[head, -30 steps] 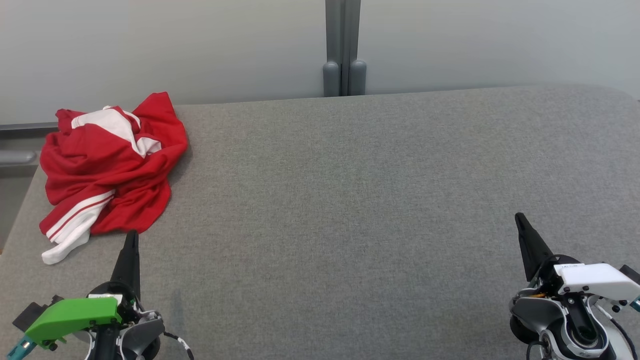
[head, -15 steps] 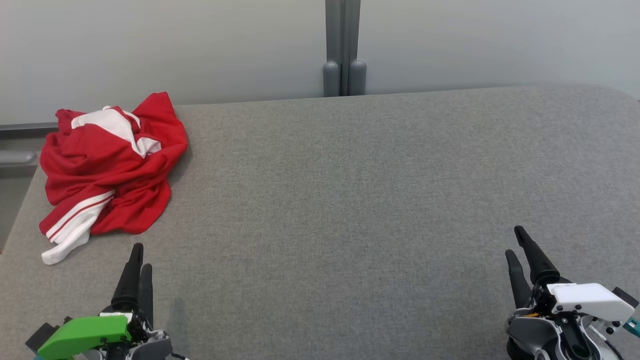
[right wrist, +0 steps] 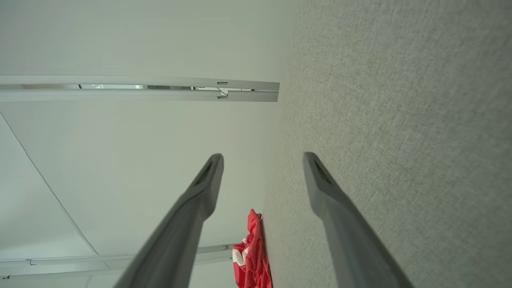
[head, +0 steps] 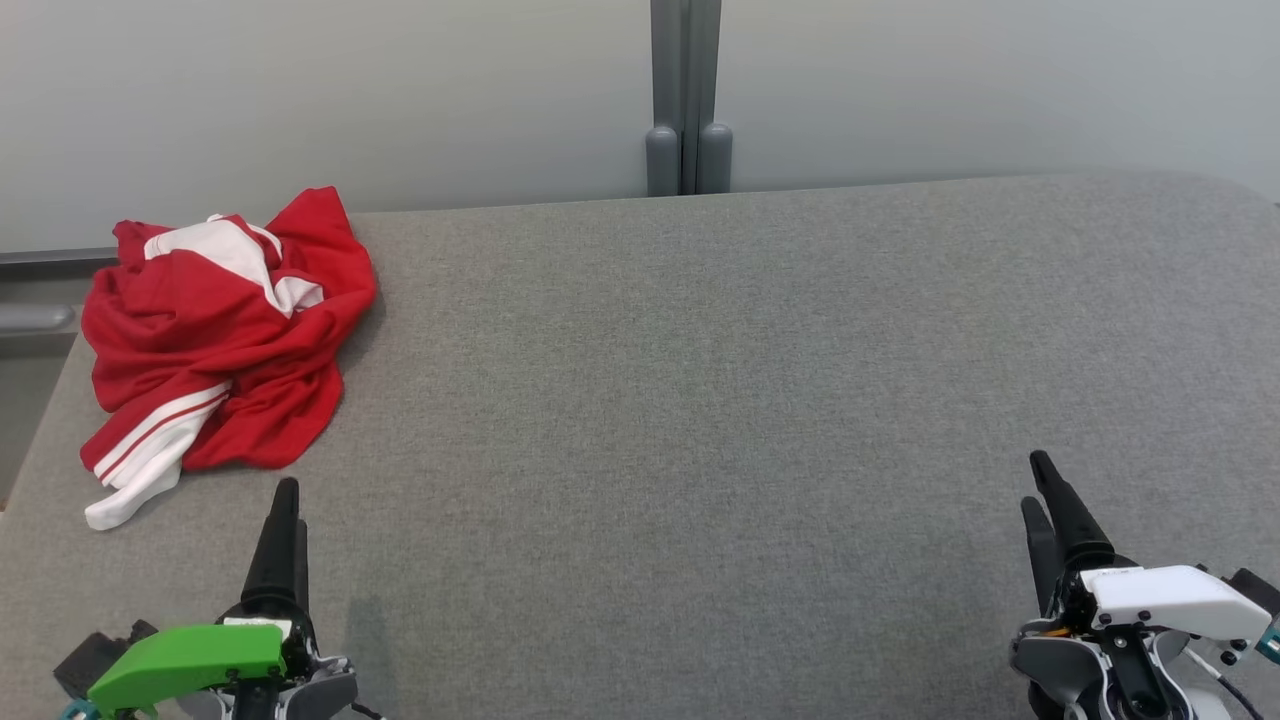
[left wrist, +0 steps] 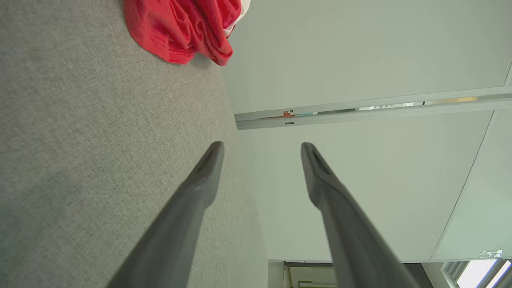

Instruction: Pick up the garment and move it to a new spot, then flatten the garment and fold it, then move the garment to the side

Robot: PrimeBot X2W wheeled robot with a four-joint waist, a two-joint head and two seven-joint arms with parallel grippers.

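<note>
Your red-and-white jersey lies crumpled at the table's far left corner. The left gripper and right gripper hover by the near edge, jaws spread and empty, seemingly readied to grab.

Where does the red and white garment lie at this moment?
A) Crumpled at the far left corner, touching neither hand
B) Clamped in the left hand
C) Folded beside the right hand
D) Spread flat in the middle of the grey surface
A: the garment lies bunched at the far left corner of the grey surface, apart from the left hand and the right hand, both open and empty.
</note>
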